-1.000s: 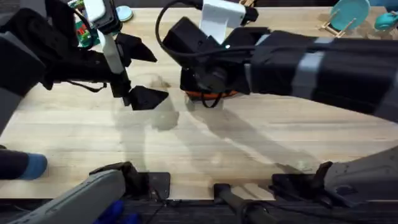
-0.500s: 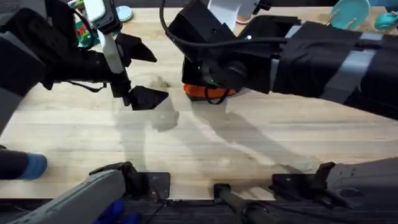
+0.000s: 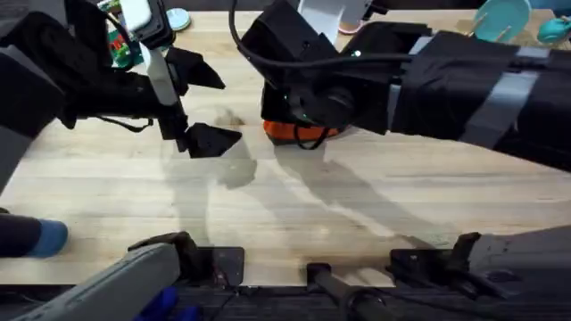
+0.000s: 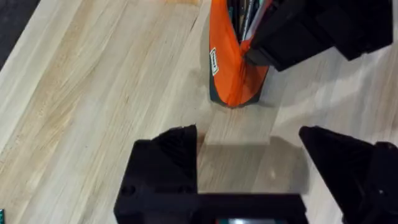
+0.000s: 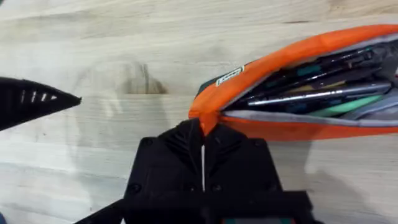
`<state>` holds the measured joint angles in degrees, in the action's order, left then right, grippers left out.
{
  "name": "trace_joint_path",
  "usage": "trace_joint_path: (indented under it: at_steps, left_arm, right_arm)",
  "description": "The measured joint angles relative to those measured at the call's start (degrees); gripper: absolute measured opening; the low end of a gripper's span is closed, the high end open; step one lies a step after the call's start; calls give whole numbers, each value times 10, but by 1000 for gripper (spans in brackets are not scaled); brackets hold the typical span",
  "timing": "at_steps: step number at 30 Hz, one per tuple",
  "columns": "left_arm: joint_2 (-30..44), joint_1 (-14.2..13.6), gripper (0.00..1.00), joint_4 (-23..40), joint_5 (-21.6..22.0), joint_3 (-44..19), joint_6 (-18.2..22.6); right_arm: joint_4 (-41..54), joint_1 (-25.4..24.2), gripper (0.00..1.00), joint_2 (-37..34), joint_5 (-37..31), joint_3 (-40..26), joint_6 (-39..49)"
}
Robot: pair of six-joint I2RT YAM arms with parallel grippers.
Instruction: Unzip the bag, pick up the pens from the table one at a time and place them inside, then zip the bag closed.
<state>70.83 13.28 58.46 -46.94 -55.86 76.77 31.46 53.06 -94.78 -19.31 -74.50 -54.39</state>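
Observation:
The orange bag (image 3: 302,132) lies on the table (image 3: 294,214) just past its middle, mostly covered by my right arm. In the right wrist view the bag (image 5: 292,50) gapes unzipped, with a silver pen (image 5: 305,97) and several dark pens inside it. My right gripper (image 5: 202,144) is shut on the bag's orange end, where the zipper stops. My left gripper (image 3: 210,102) hangs open to the left of the bag, nothing between its fingers. Seen from the left wrist, the bag (image 4: 225,62) lies a little beyond the open left gripper (image 4: 249,146).
A green and red object (image 3: 120,49) and a teal disc (image 3: 177,18) sit at the far left. Teal items (image 3: 500,18) stand at the far right corner. A blue object (image 3: 45,237) is at the near left edge. Bare planks lie nearer the bases.
A second ago the right arm sat lower. It has since risen, baring a little more of the bag's orange end. The left arm has stayed still.

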Motion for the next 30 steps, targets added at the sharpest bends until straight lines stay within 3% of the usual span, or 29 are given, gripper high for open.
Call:
trace_joint_path:
  at_steps: [17, 23, 30]
  left_arm:
    - [0, 0, 993, -25, -8, 0, 1]
    - [9, 0, 993, -29, -42, 0, 29]
    - [85, 0, 993, -34, -89, 0, 63]
  right_arm:
    - [0, 0, 30, 0, -2, 0, 0]
    - [0, 0, 30, 0, -2, 0, 0]
    - [0, 0, 30, 0, -2, 0, 0]
